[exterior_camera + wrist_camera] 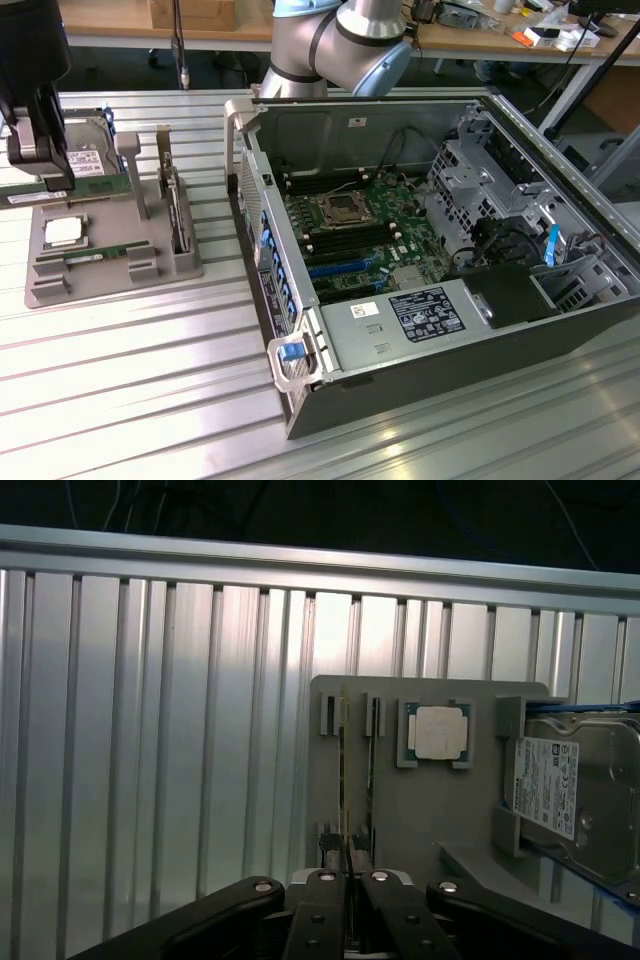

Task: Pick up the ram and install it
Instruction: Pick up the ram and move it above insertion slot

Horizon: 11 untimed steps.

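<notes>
Closest in, we see the gripper clamped on the ram, its two black fingers pressed flat against the thin green board, which the wrist view shows edge-on. From the exterior view we find the same gripper at the far left, holding the ram level and lengthwise above the grey tray. Just beneath it, we make out a second green stick lying in its slot, the square silver processor beside that, and the hard drive standing at the tray's back edge. Everything rests on the ribbed metal table. Further toward the exterior view's right, well apart from the tray, we see the open computer case with its motherboard exposed. Behind the case rises the robot arm.
</notes>
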Each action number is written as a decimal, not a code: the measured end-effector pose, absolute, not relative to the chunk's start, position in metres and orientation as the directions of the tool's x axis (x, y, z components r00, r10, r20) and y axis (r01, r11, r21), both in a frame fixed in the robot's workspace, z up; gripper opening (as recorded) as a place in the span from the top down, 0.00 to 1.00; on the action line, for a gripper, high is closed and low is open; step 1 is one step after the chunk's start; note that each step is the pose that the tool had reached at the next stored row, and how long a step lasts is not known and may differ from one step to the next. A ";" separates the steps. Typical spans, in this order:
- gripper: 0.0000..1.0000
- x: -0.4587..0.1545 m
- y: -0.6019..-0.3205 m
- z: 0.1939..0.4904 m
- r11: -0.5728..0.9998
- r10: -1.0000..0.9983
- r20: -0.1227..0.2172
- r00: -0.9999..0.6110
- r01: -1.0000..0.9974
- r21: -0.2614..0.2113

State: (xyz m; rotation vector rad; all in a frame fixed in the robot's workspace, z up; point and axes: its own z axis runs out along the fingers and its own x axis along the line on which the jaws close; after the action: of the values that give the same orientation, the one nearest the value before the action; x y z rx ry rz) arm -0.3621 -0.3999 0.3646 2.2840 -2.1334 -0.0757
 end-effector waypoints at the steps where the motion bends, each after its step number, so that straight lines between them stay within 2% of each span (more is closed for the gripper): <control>1: 0.88 -0.362 -0.400 0.367 -0.069 -0.997 -0.025 0.068 -0.997 0.044; 11: 0.88 -0.362 -0.400 0.379 -0.069 -0.997 -0.025 0.068 -0.997 0.044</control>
State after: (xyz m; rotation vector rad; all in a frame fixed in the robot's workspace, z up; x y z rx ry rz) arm -0.3621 -0.3999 0.3789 2.2840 -2.1334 -0.0757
